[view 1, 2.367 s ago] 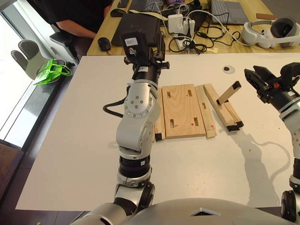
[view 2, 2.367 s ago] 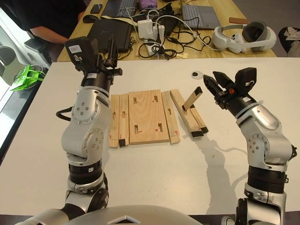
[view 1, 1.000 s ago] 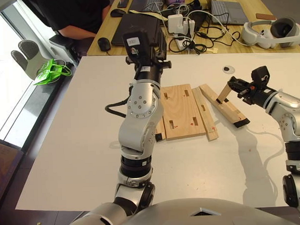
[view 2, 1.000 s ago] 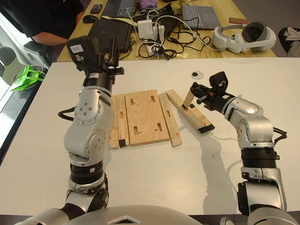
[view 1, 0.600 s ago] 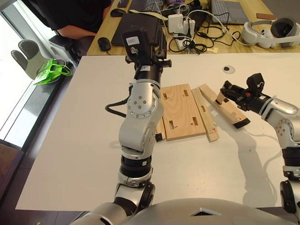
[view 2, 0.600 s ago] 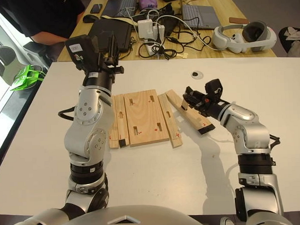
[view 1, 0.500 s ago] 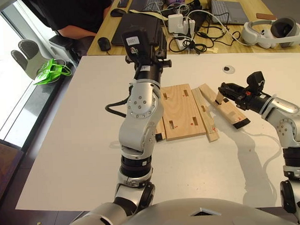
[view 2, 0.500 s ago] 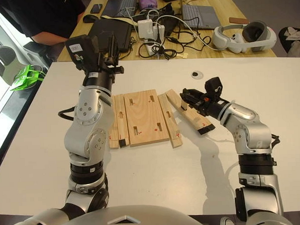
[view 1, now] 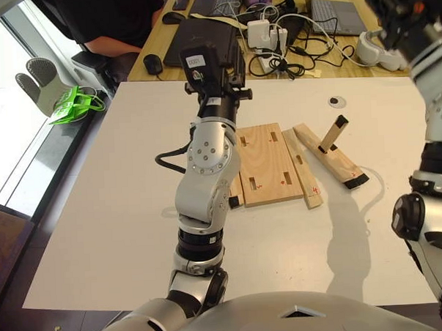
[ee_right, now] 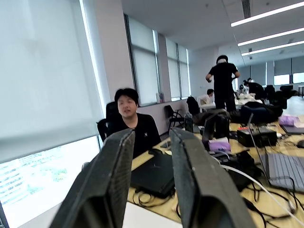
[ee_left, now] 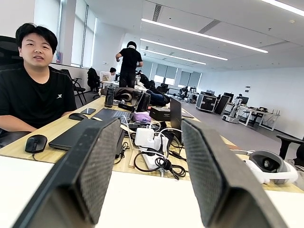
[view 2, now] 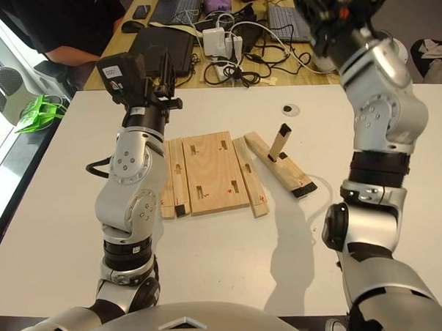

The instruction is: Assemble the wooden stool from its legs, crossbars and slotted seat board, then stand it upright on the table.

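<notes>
Two grippers, both up off the wood. Left gripper [ee_left: 151,128]: hovers above the far edge of the surface, just beyond the far left corner of the seat board [view 1: 268,163]; fingers [ee_left: 90,171] part open, gripping nothing. Right gripper [ee_right: 152,135]: hangs high toward the far right corner, partly cut off at the top of the head views and blurred there, so its height over the surface is hard to judge; fingers a narrow gap apart, empty as well.

Seat board: lies flat near the middle of the surface, a little toward the far edge, four slots facing up. Against its left side, two slotted strips [view 2: 182,174] side by side, partly hidden behind the left arm, dark cap on one near end. Just off its right side, thin strip [view 1: 302,165], angled slightly, near end reaching past the board's near edge. Beyond that, toward the right edge, thicker rail [view 1: 340,164], slanting, dark cap [view 1: 354,179] on its near end. On that rail, short peg [view 1: 333,134], dark-tipped, tilting toward the far right corner; cannot tell whether seated in a slot or merely propped. Red marks on the wood too small to read. Small round disc [view 1: 338,100] near the far edge, well apart from the wood.
</notes>
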